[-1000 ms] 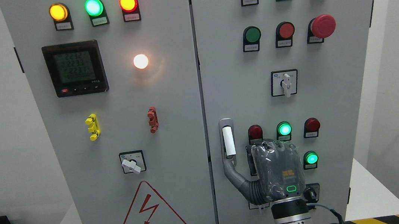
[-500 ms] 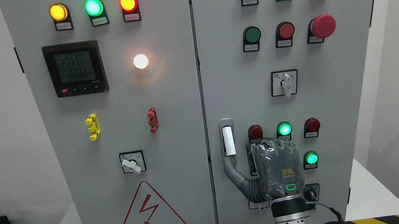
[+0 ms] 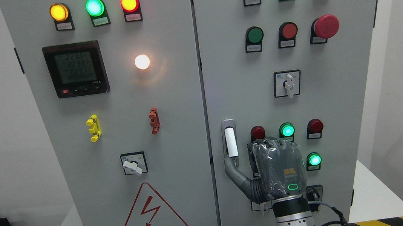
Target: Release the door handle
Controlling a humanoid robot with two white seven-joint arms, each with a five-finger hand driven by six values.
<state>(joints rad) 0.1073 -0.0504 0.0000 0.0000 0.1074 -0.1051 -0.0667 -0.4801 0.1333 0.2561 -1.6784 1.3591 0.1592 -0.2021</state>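
The right hand [image 3: 278,170] is held at the right cabinet door [image 3: 242,70], fingers curled and knuckles up, thumb [image 3: 235,171] stretched out to its left with the tip touching the foot of the door handle [image 3: 230,140], which stands just up and to the left of the palm; nothing is clasped. If the hand pulls away sideways, the thumb could hook the handle and tug it, or the knuckles could brush the green lamp [image 3: 287,130] just above them. Well to the hand's left, the warning triangle [image 3: 153,217] reads 有电危险; the small labels under the lamps are too small to read.
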